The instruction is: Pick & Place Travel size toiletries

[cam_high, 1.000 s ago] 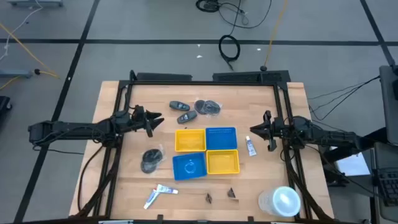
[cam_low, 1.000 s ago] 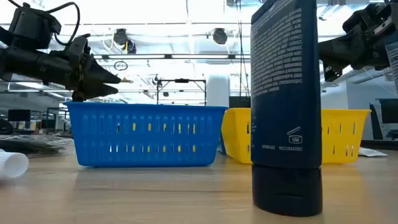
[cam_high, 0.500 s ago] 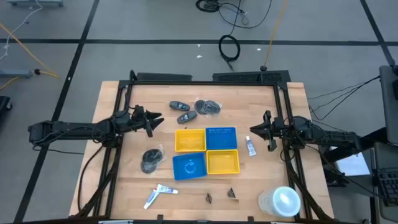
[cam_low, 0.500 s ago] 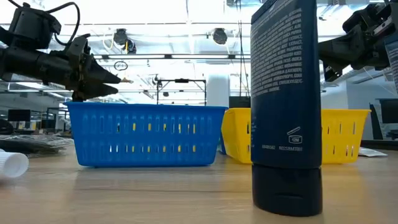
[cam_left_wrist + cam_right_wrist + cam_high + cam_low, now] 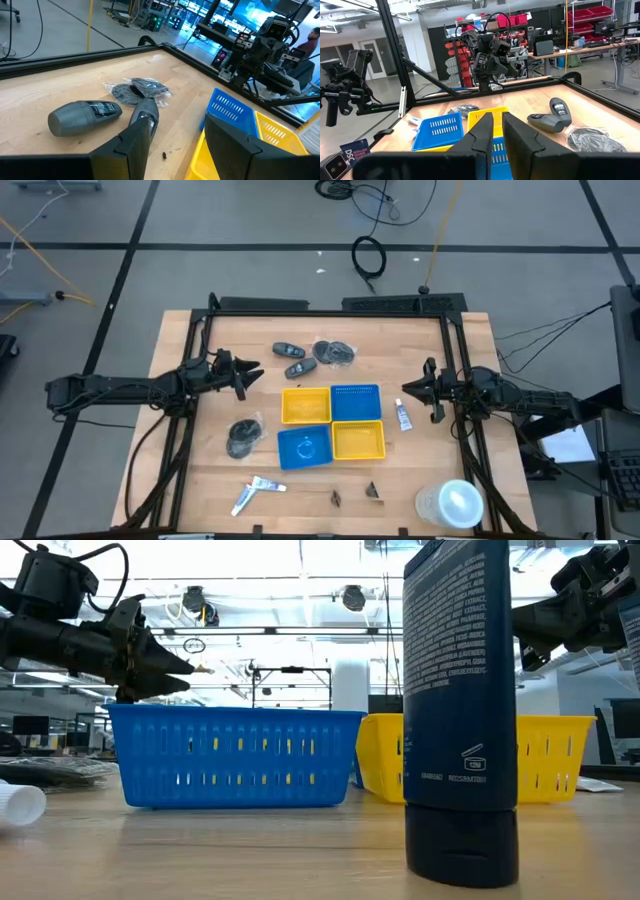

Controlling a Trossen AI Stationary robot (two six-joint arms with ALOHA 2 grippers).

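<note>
Toiletry tube lies just ahead of the right gripper, whose nearly closed jaws hold nothing; widen them first, then straddle it. Left gripper hovers parted, empty.

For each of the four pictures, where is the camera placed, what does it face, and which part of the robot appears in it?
High view: above the table, facing straight down; both arms, left end effector, right end effector.
Low view: at table height, facing across to the room; a dark bottle close in front, arms entering from above.
Left wrist view: on the left arm, facing its open fingers and the key fobs.
Right wrist view: on the right arm, facing its fingers and the left arm.
Shared: every view shows the blue tray and a yellow tray.
</note>
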